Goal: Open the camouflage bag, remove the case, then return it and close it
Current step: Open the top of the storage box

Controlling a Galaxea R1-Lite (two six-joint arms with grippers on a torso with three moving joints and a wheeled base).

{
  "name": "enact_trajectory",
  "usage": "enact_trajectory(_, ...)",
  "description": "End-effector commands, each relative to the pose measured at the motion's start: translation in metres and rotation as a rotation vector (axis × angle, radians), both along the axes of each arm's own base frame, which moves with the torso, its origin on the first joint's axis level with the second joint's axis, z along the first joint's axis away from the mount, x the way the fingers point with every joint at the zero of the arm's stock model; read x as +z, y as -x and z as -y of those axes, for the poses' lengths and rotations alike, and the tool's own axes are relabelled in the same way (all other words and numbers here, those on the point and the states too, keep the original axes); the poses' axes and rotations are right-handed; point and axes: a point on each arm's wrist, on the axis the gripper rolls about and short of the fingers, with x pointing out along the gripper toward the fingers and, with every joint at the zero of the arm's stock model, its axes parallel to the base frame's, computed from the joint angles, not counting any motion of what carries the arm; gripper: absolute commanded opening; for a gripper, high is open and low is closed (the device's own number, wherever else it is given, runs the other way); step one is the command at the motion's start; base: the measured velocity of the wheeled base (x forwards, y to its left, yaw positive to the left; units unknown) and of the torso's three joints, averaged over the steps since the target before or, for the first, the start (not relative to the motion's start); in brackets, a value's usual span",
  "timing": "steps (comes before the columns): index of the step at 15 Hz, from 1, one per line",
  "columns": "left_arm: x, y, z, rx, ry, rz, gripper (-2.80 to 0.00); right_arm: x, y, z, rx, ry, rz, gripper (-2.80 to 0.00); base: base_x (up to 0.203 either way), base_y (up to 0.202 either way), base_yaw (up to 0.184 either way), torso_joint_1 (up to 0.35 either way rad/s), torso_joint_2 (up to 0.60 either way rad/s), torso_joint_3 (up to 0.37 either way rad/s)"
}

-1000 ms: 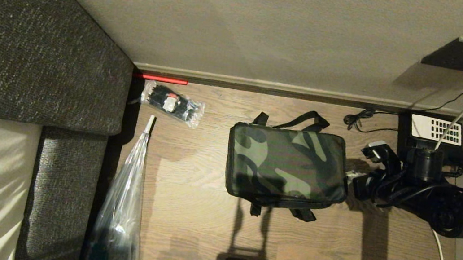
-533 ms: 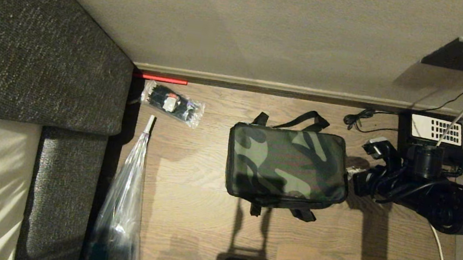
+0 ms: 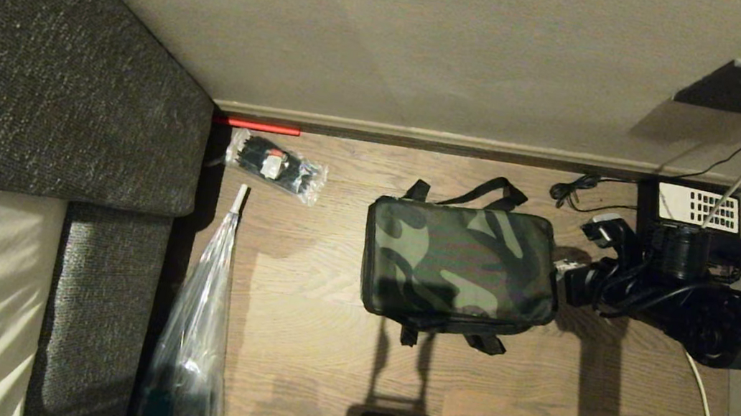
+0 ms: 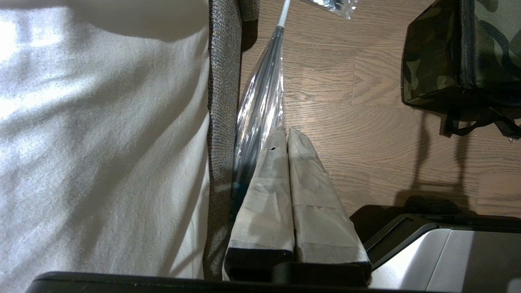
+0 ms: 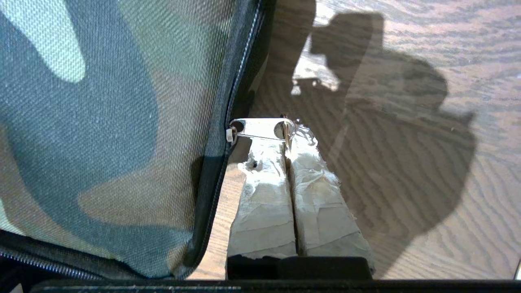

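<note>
- Camouflage bag [image 3: 460, 264]: boxy soft bag in green, olive and dark patches, lying flat on the wooden floor [image 3: 315, 345] near the middle of the head view. Its long axis runs left to right across that view, parallel to the baseboard [image 3: 424, 134]. Broad camouflage face up. Lid shut, zipper line closed along the visible edge.
- Black straps [image 3: 481, 191]: one loop on the far long side, toward the wall; short ends at the near long side.
- Zipper pull [image 5: 260, 128]: small silver tab sticking out level from the bag's right short end, away from the fabric.
- Right gripper [image 5: 287, 134]: at the bag's right end, low over the floor, fingers pointing toward the bag. Taped fingers pressed together, pinching the outer end of the zipper pull at their tips.
- Left gripper [image 4: 287, 136]: parked well left of the bag, over the floor beside the sofa; taped fingers closed flat against each other, holding nothing.
- Sofa [image 3: 56, 69]: dark grey woven upholstery, left side of the head view.
- Clear plastic umbrella [image 3: 197, 329]: long, narrow, lying along the sofa's edge.
- Small plastic packet [image 3: 275, 165]: dark contents, on the floor near the wall corner.
- Telephone [image 3: 697, 207]: black with white keypad, by the wall, beyond the right arm.
</note>
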Motion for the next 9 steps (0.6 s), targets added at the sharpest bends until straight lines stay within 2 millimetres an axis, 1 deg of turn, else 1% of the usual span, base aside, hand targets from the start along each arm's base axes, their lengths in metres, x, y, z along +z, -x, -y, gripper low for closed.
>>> enact_trajectory(1, 0.000, 0.000, 0.000, 0.001, 0.000, -0.001, -2.80, 0.001, -0.002, -0.001, 0.003, -0.001, 0.010, -2.80, 0.000, 0.000, 0.000, 0.000, 0.00, 0.000)
enact_trajectory(9, 0.000, 0.000, 0.000, 0.001, 0.000, 0.000, -2.80, 0.012, -0.013, -0.002, -0.008, -0.037, 0.049, -2.80, 0.000, 0.000, 0.000, 0.000, 0.00, 0.000)
